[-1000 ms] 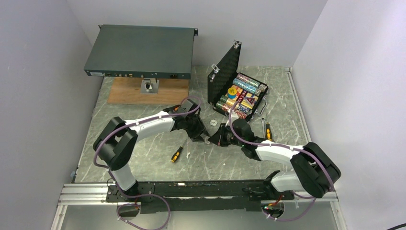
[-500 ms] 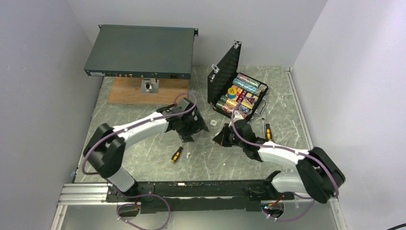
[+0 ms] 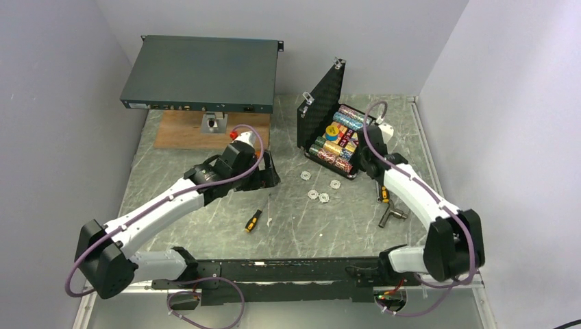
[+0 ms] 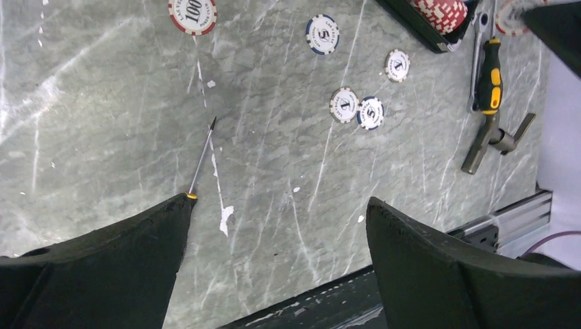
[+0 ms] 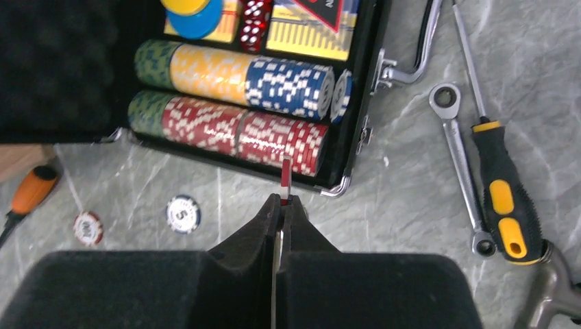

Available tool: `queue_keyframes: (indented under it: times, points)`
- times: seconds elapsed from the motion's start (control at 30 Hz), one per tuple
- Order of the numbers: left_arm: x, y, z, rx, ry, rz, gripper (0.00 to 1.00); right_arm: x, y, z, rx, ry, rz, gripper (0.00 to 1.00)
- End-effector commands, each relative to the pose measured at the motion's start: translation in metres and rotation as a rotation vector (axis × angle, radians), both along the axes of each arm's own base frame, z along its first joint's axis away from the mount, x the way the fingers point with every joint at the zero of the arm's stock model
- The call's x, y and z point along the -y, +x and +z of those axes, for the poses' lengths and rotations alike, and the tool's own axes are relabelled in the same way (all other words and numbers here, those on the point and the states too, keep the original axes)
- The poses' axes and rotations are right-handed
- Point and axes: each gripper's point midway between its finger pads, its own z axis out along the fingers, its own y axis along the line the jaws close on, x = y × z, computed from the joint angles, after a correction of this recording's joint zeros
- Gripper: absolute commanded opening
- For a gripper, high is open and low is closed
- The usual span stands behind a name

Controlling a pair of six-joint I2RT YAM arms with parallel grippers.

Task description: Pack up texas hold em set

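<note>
The hinged black case [image 3: 322,96] sits open at the far right of the table [image 4: 103,103], its lid upright and its tray packed with multicoloured chip rows [image 5: 233,75]. The right gripper [image 5: 282,205] is pinched shut on a red-and-white chip [image 5: 286,175]. It holds the chip edge-on just over the near red row, probably so it can slot in on its rim like its neighbours. Several loose chips [image 4: 345,104] lie on the table in front of the case. The left gripper [image 4: 277,209] hovers beside them, jaws wide apart and empty, seemingly ready to collect one.
</note>
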Motion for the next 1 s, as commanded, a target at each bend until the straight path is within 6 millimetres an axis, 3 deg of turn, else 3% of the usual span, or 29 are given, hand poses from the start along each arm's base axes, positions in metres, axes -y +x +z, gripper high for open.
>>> queue_keyframes:
  times: [0.0, 0.13, 0.33, 0.97]
  points:
    - [0.001, 0.002, 0.022, 0.138, 0.001, -0.107, 0.99, 0.014, 0.006, -0.01, -0.126, -0.075, -0.019, 0.0]
    - [0.003, -0.004, 0.025, 0.146, -0.019, -0.145, 0.99, 0.012, 0.018, -0.013, -0.171, -0.068, -0.039, 0.0]
    - [0.004, -0.01, 0.022, 0.146, -0.019, -0.181, 0.99, 0.011, 0.02, -0.024, -0.179, -0.042, -0.082, 0.0]
    - [0.009, -0.003, 0.024, 0.152, 0.009, -0.205, 0.99, 0.018, 0.034, -0.043, -0.19, -0.077, -0.126, 0.0]
